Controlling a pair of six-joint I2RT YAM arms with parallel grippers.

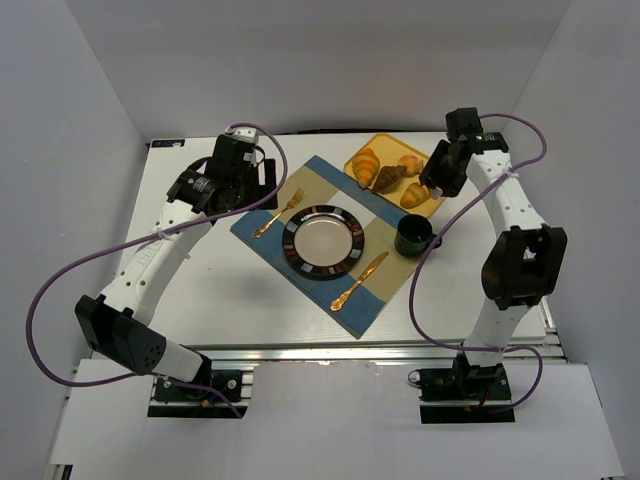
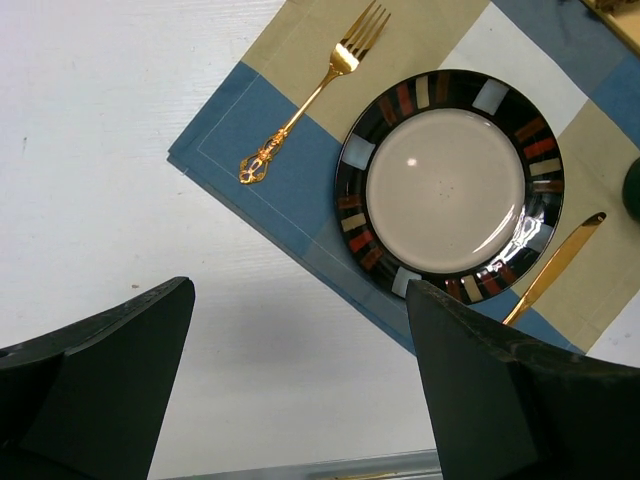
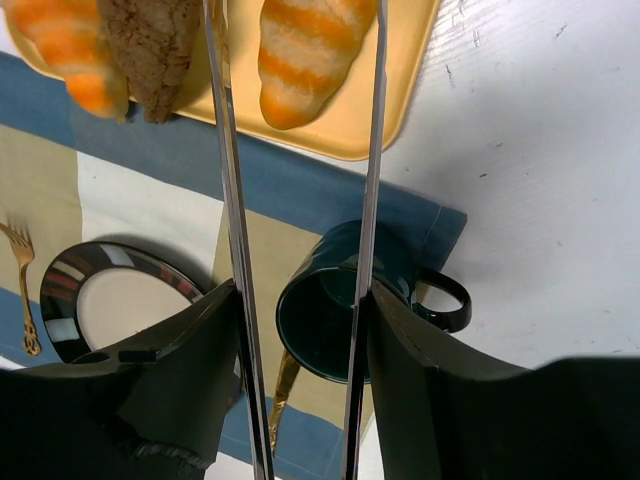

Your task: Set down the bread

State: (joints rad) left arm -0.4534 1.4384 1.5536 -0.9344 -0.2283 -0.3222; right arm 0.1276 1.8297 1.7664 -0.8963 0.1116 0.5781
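Top external view, left to right: the left fingers point(image 2: 120, 350) hang spread and empty over the tabletop point(image 1: 200, 290), beside a blue-and-tan placemat point(image 1: 372, 300). The placemat carries a gold fork point(image 1: 277, 214), a striped-rim plate point(image 1: 295, 245), a gold knife point(image 1: 360, 282) and a dark green mug point(image 1: 413, 236). On the yellow tray point(image 1: 378, 145) lie a striped croissant point(image 1: 366, 166), a dark pastry point(image 1: 388, 179), a second croissant point(image 3: 310, 50) and a bun point(image 1: 414, 196). The right fingers point(image 3: 190, 370) grip metal tongs point(image 3: 232, 200), whose arms reach to either side of the second croissant.

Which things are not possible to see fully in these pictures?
Tips of the tongs: right wrist view, cut off by the top edge.
Mug: left wrist view, cut off by the right edge.
Knife handle: left wrist view, hidden behind a finger.
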